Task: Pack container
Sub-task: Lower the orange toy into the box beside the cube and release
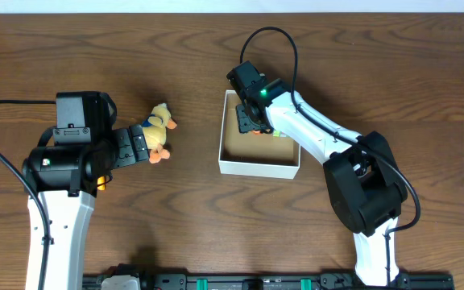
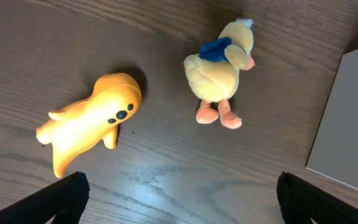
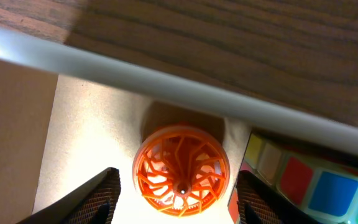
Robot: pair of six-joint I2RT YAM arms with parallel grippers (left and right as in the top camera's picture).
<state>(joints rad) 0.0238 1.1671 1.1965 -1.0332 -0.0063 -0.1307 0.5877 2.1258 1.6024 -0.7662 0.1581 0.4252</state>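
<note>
"So, where's the container [image 1: 260,167]?"

"Directly under the right gripper [image 3: 179,200], which is partly open and closing astride an orange disc [image 3: 180,168] on the box floor. A multicoloured block [image 3: 303,186] lies just beside it."

"Which step?"

"Taking hold, I'd judge. Next it closes its fingers on the disc, still inside the box."

"Anything else?"

"Beneath the left gripper [image 2: 182,198], wide and empty, a plush duck [image 2: 219,71] and a yellow toy [image 2: 86,124] lie apart on the bench [image 2: 166,171]. Nothing blocks them."
</note>
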